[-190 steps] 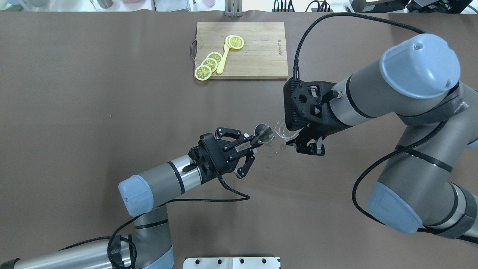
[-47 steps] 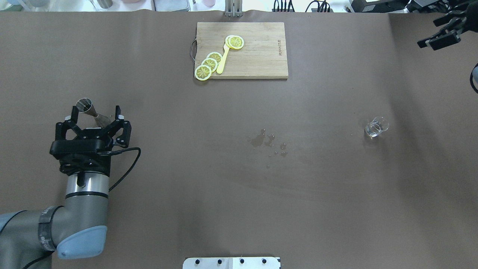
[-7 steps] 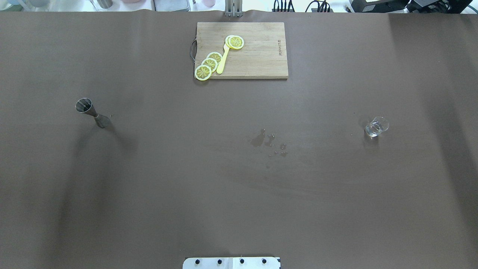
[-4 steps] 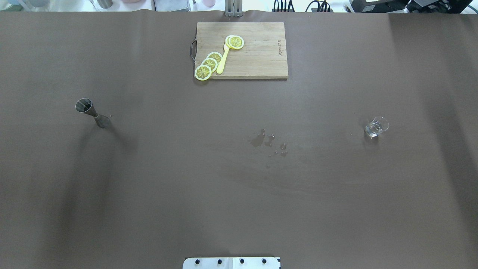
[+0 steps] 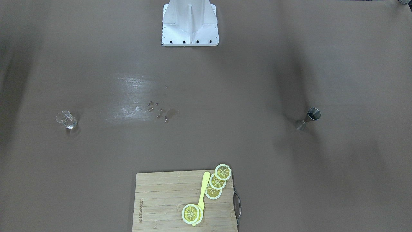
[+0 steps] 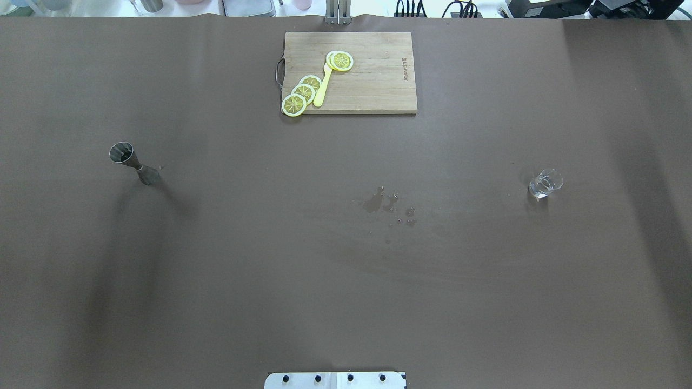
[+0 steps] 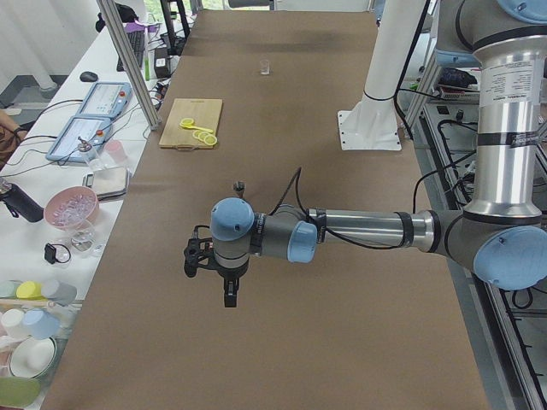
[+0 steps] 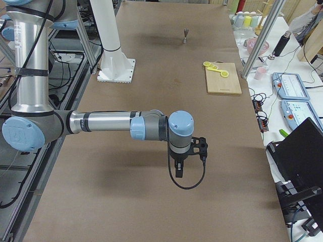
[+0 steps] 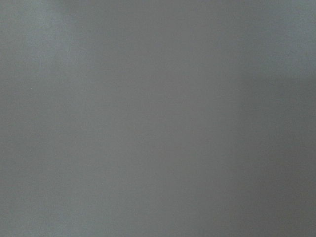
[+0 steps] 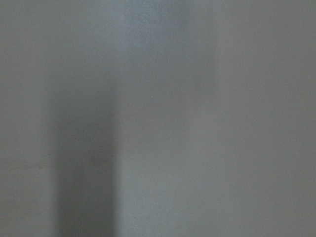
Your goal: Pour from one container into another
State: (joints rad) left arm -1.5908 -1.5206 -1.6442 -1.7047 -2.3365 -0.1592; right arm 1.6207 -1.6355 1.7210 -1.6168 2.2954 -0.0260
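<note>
Over the table (image 7: 325, 342), left arm (image 7: 359, 229) and right arm (image 8: 106, 122) reach out level. The left gripper (image 7: 229, 292) and right gripper (image 8: 178, 170) point straight down, clear of it. Finger spacing unreadable.

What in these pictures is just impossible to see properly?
Left gripper: shown in the exterior left view only, small and side-on; open or shut unclear.
Right gripper: likewise, exterior right view only.
Glass: too small overhead to judge its fill.
Jigger: cup interior dark overhead.
Wrist views: blank, nothing recognisable.
</note>
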